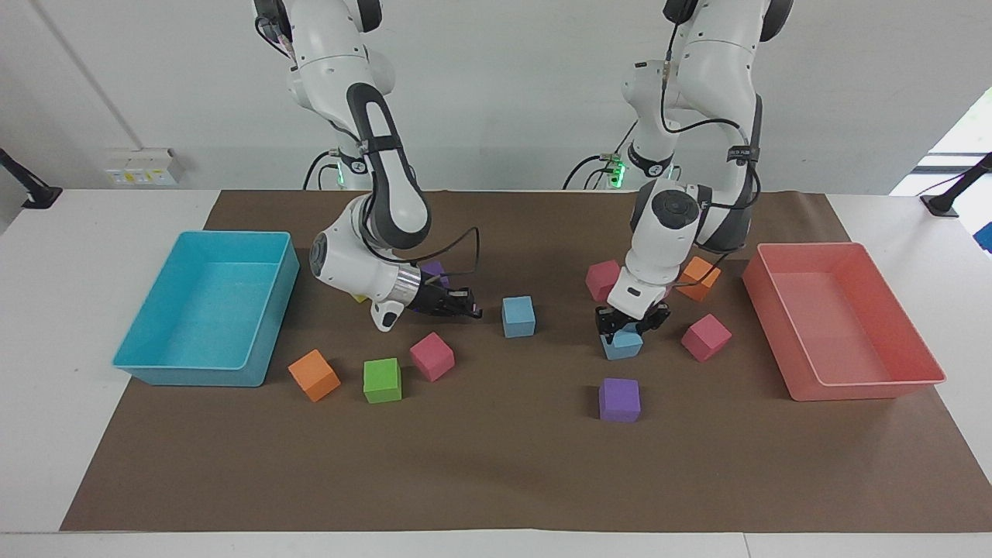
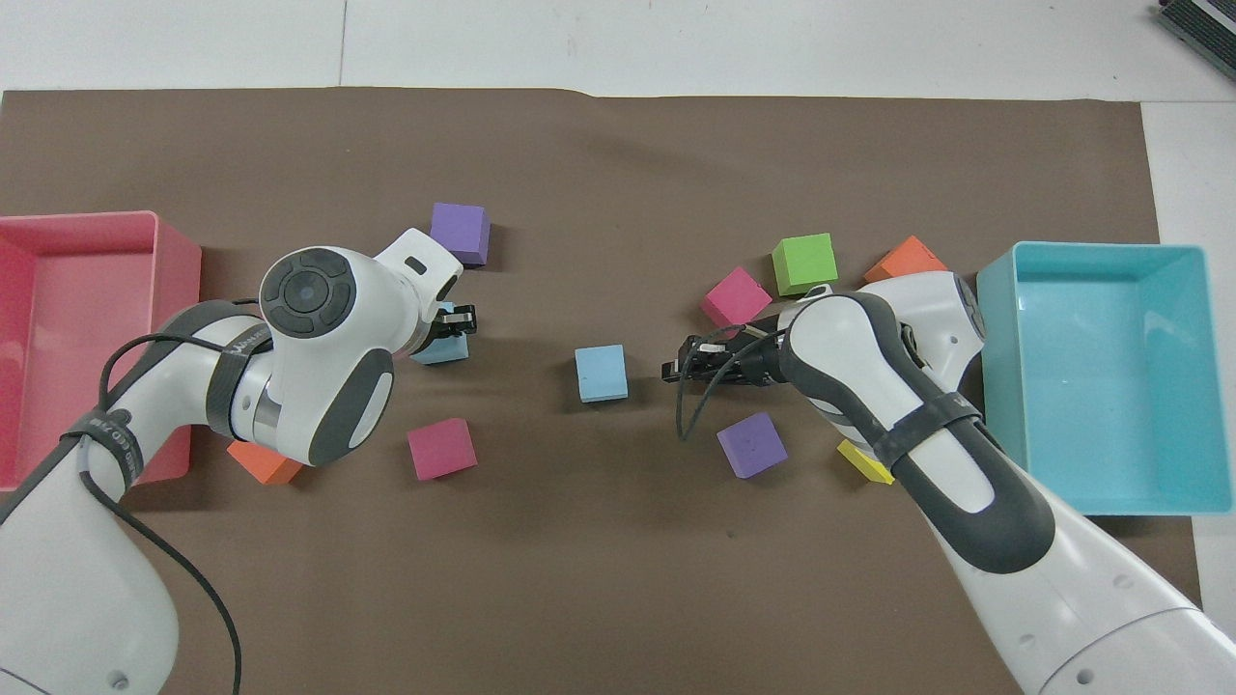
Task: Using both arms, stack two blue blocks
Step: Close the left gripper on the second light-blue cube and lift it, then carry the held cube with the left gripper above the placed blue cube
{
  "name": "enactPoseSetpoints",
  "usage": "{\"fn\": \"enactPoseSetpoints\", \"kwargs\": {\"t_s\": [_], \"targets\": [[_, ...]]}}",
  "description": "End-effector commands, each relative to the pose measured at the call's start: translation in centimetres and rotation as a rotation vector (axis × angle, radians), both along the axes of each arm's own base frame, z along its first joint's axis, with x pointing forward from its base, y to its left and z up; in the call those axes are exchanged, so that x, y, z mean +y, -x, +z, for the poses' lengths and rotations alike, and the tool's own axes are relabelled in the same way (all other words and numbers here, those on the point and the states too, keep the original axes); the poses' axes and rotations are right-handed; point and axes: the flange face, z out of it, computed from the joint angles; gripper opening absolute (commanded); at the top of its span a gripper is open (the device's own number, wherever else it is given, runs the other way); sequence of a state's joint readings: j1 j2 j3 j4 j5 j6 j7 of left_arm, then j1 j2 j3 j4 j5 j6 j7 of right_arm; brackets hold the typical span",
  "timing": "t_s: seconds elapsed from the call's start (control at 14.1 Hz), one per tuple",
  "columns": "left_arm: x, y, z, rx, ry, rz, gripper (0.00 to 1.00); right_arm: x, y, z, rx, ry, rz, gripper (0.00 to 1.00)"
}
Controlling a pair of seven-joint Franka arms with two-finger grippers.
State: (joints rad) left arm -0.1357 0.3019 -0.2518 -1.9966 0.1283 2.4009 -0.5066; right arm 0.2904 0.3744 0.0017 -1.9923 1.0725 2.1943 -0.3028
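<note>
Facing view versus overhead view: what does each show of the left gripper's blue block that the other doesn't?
Only the facing view shows the blue block resting on the brown mat, its front face clear, with the left gripper closing on its top. Only the overhead view shows how much the left arm's wrist covers that blue block, leaving one edge visible. Both show the other blue block standing free mid-table, beside the shut, empty right gripper.

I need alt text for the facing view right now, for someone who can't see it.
The left pincer is closing on a blue block on the brown mat; the right pincer, shut and empty, waits beside the other blue block.
</note>
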Motion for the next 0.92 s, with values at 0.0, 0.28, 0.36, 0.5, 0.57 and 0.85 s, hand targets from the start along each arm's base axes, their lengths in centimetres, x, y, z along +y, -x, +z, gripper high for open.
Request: {"fn": "enactPoseSetpoints", "kwargs": {"t_s": [0.0,0.28,0.36,0.5,0.57,0.85], "targets": [[0.7,-0.2,0.4,-0.025,-0.023,-0.001,0.04,-0.1,0.3,-0.3,-0.017,-0.017,-0.017,0.0],[-0.2,-0.2,3.0,-0.02,-0.036,-0.009,0.02,0.0,0.5,-0.4,-0.012,-0.016,-0.018,0.0],[-1.1,0.0,3.9,-0.011,-0.039,-0.02,0.02,0.0,0.5,-0.4,-0.013,-0.016,-0.017,0.0],[-3.2,0.5,5.3,-0.002,-0.031,0.009,0.02,0.0,0.5,-0.4,-0.012,-0.016,-0.018,0.0],[-4.4,1.0,5.8,-0.007,-0.019,0.03,0.02,0.0,0.5,-0.4,-0.012,-0.016,-0.018,0.0],[-9.3,3.4,6.9,0.005,-0.001,0.043,0.03,0.0,0.5,-0.4,-0.012,-0.016,-0.018,0.0]]}}
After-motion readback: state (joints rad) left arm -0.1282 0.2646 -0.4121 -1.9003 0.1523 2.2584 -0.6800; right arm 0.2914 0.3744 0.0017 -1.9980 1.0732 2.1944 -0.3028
